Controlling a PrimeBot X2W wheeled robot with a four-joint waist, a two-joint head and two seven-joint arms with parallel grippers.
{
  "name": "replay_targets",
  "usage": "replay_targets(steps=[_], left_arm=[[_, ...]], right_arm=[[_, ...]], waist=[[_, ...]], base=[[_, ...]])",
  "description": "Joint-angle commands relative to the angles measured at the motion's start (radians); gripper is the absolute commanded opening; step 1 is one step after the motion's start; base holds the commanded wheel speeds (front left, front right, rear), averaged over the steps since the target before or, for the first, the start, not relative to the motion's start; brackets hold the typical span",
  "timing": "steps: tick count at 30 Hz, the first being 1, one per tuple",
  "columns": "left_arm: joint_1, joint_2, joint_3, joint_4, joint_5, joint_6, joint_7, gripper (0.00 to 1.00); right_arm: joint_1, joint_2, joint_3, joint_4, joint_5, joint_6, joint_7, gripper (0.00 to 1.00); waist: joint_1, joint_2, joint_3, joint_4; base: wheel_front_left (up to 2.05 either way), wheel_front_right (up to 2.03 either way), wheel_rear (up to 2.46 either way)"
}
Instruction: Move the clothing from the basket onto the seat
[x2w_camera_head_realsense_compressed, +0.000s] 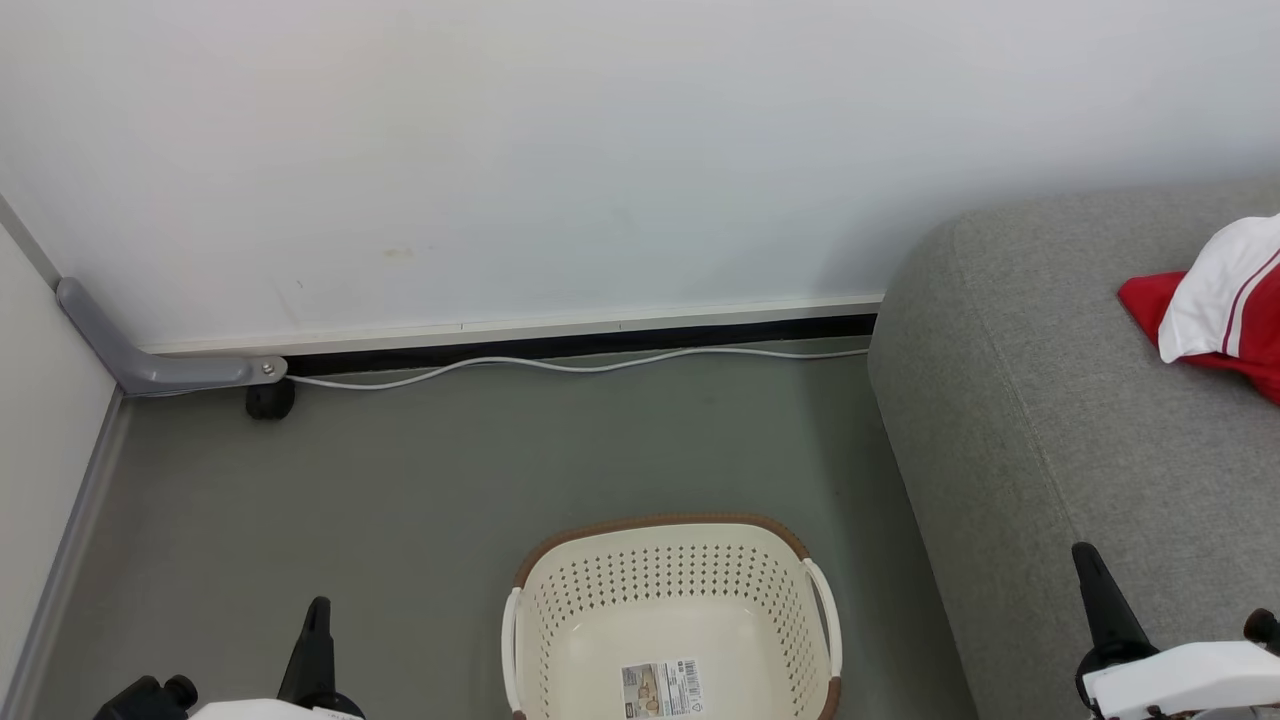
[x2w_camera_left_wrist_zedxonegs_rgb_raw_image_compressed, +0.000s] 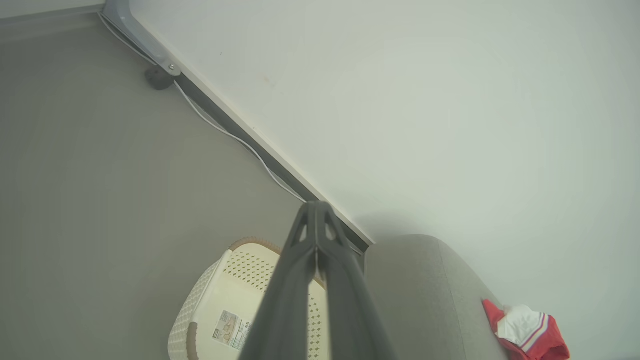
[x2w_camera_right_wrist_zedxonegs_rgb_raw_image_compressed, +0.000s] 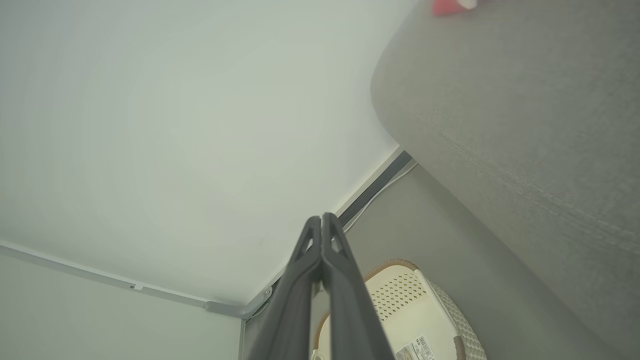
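The basket (x2w_camera_head_realsense_compressed: 660, 522) at bottom centre was empty and the clothing (x2w_camera_head_realsense_compressed: 1225, 305) lay on the seat (x2w_camera_head_realsense_compressed: 1050, 420) at right, so the left pincer (x2w_camera_head_realsense_compressed: 319, 606) and right pincer (x2w_camera_head_realsense_compressed: 1085, 555), both shut and empty, likely needed only parking clear.

paper label (x2w_camera_head_realsense_compressed: 660, 688) with barcode inside basket (x2w_camera_head_realsense_compressed: 600, 580), print too small to read

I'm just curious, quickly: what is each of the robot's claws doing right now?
Left dark two-fingered gripper: shut, holding nothing.
Right dark two-fingered gripper: shut, holding nothing.
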Motion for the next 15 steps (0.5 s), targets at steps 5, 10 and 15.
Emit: replay_targets(steps=[5,10,15], left_arm=[[-0.069,0.010,0.031,-0.023,-0.085,-0.023,0.018,0.00],[-0.080,0.010,0.038,-0.023,-0.142,-0.032,0.033,0.00],[-0.091,0.010,0.045,-0.023,-0.200,-0.042,0.048,0.00]], right_arm=[[-0.049,-0.002,-0.016,-0.035,0.069,0.001,0.025,0.00],[-0.054,0.007,-0.030,-0.037,0.116,0.001,0.040,0.00],[-0.058,0.015,-0.044,-0.040,0.164,0.001,0.054,0.00]], waist=[[-0.0001,0.0000,0.001,-0.002],[-0.0001,0.0000,0.002,-0.004],[-0.0001,0.0000,0.002,-0.006]], base=[[0.00,0.00,0.00],[0.00,0.00,0.00],[0.00,0.00,0.00]])
